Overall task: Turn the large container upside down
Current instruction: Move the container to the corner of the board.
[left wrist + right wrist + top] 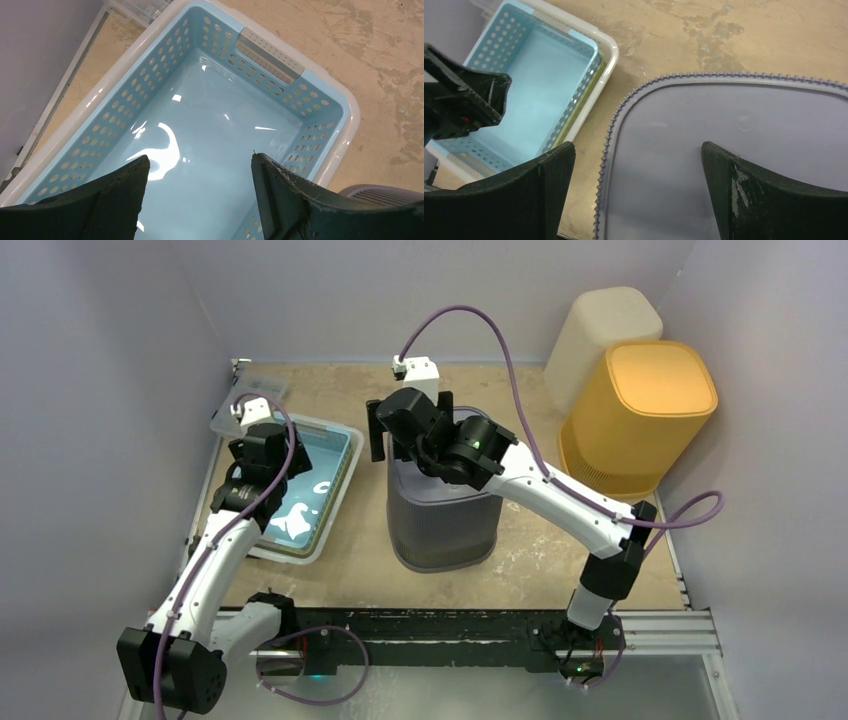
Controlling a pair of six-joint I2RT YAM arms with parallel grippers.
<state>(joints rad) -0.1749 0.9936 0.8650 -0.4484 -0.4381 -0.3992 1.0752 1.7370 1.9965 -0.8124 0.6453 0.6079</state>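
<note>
The grey container (440, 525) is seen just right of the blue basket (338, 495), seemingly base-up already. The right gripper (638, 150) is held wide and empty above it, the left gripper (200, 160) open less wide above the basket. A clean withdrawal is probably called for.

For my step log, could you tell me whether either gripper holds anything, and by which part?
Nothing is held. The left gripper hangs open over the blue basket; the right gripper hangs open over the grey container.

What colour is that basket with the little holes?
The basket is light blue, its walls dotted with rows of round holes; clearest in the left wrist view.
</note>
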